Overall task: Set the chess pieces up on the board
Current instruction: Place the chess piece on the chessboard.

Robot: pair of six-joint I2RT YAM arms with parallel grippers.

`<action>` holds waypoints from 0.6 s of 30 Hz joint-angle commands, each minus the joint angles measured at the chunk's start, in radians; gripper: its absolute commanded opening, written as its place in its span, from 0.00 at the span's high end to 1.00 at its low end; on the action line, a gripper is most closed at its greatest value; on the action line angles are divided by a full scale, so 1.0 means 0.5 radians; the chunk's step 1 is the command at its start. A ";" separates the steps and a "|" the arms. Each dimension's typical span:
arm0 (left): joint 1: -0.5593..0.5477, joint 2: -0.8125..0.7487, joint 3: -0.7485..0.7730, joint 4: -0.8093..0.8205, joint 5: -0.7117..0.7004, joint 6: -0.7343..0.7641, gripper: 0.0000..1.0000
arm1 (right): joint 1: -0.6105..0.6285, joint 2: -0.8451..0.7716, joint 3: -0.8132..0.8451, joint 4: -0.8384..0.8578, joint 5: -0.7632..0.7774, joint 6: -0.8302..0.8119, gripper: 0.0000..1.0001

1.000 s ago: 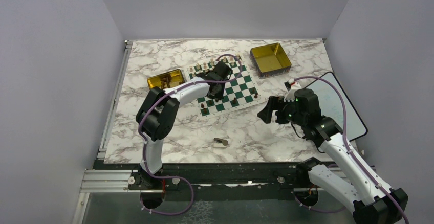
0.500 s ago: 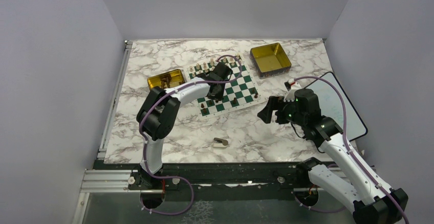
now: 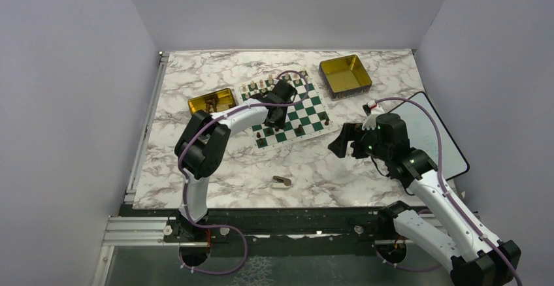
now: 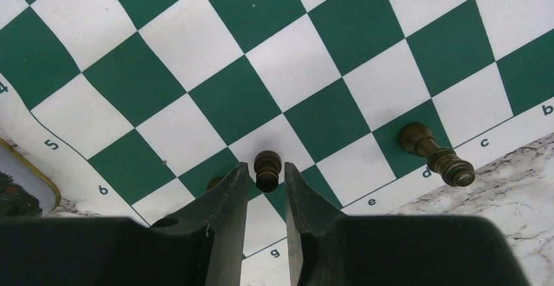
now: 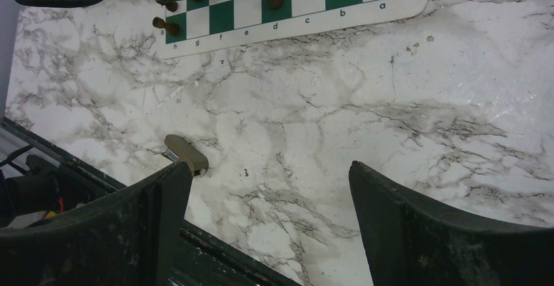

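Top: left gripper (image 3: pixel 274 117) is over the near-left part of the flat green-and-white checked chessboard (image 3: pixel 312 111). Right gripper (image 3: pixel 338 143) is off the board's near-right corner.

Left wrist: jaws are narrow, straddling the small dark brown pawn (image 4: pixel 268 170), which stands upright by the board's lettered edge. Contact is unclear, possibly just released. Widen evenly and lift straight up.

Right wrist: jaws spread wide, holding nothing.

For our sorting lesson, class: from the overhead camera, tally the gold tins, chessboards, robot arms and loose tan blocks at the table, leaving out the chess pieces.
Gold tins: 2
Chessboard: 1
Robot arms: 2
Tan block: 1
Total: 6
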 commanded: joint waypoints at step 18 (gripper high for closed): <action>0.067 -0.358 0.275 -0.146 0.068 0.007 0.59 | -0.009 0.022 0.114 -0.118 0.091 -0.134 0.04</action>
